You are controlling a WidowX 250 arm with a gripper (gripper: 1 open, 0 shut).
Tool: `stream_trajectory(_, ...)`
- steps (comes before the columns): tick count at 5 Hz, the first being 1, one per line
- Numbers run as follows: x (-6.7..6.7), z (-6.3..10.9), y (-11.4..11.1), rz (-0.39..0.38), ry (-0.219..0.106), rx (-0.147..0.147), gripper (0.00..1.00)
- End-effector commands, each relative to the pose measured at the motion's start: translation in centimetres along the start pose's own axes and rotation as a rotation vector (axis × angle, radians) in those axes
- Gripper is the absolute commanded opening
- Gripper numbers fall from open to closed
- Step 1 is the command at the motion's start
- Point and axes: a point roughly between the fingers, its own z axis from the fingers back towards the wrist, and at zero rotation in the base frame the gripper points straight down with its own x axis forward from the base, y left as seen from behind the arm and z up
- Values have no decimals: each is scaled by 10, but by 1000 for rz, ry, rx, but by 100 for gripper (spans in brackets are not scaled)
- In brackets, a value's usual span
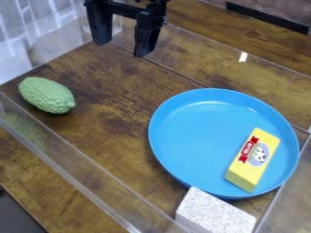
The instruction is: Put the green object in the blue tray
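- The end effector (pixel 124 38) hangs at the top of the frame, a little left of centre, pointing down at the worktop (pixel 115 100); its two dark fingers stand spread apart with nothing between them.
- The green object (pixel 46 95), a bumpy light green oval lump, lies on the dark wooden worktop at the left edge of the frame, about mid-height. It is well apart from the end effector, lower and further left.
- The blue tray (pixel 195 127), a wide round plate with a shallow raised rim, fills the lower right of the frame, well apart from the green object.
- A yellow block (pixel 253 162) with a red label lies inside the tray, near its lower right rim.
- A white speckled sponge (pixel 214 211) sits at the bottom of the frame, just below the tray's lower rim; whether it touches the rim cannot be told.
- A clear wall (pixel 85 187) runs along the near side of the worktop from left to bottom centre.
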Motion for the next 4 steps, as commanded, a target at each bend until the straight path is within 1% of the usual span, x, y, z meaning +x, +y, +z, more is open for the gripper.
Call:
stream_trajectory(1,-6,-9,-2,-20,18,0,100)
stream_trajectory(2,-21,-17,13,-112,42,9,100)
stream_trajectory(3,-34,-19,34,-215,53,27,100)
stream_trajectory(4,-36,-13,53,-304,56,61,100)
